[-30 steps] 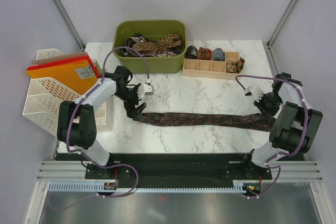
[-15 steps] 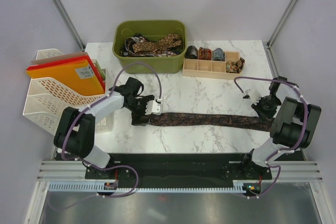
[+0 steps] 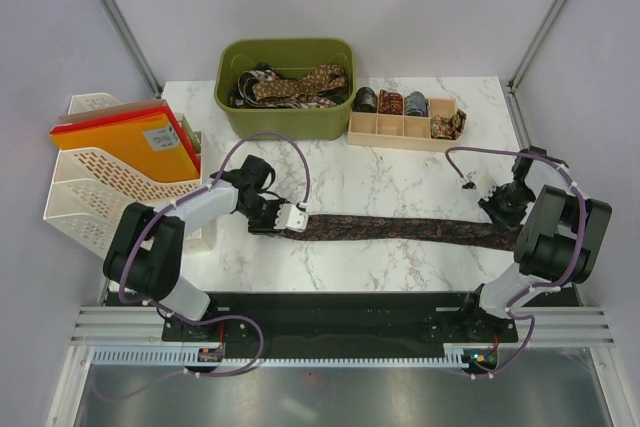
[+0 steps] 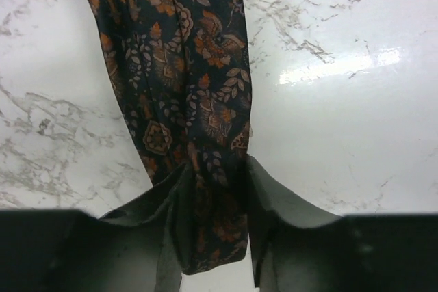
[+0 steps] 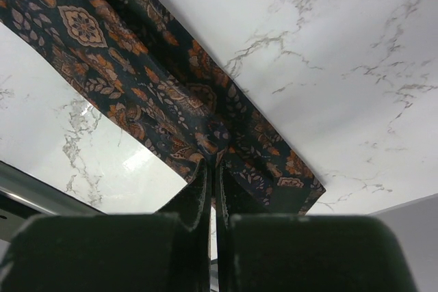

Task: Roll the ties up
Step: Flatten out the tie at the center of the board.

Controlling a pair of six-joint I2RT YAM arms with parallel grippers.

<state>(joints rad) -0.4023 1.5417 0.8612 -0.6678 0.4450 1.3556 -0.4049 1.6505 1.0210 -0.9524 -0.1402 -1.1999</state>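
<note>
From above, the patterned tie (image 3: 400, 228) lies flat in one long strip on the marble table (image 3: 380, 177), running along the near edge from left of the middle almost to the right edge. The left gripper (image 3: 285, 223) sits at the strip's narrow end and the right gripper (image 3: 500, 209) at the wide end; from this height I cannot tell how either pair of fingers stands. At the far edge, left of the middle, is a green bin (image 3: 285, 122) with loose ties (image 3: 295, 85) heaped in it. Beside it, toward the far right corner, a wooden tray (image 3: 392, 134) holds small rolled ties (image 3: 390, 102). A white file rack (image 3: 95, 192) with orange folders stands on the table at the left edge.

In the left wrist view, the tie (image 4: 178, 87) comes down the frame and narrows into the gap between the two fingers (image 4: 274, 203). These press in on it from both sides, so the cloth bunches there and its tip hangs just past them.

In the right wrist view, the tie (image 5: 137, 80) crosses diagonally. The fingers (image 5: 195, 200) are drawn almost together, pinching the cloth's near edge, and the wide end's corner lies flat just to their right.
</note>
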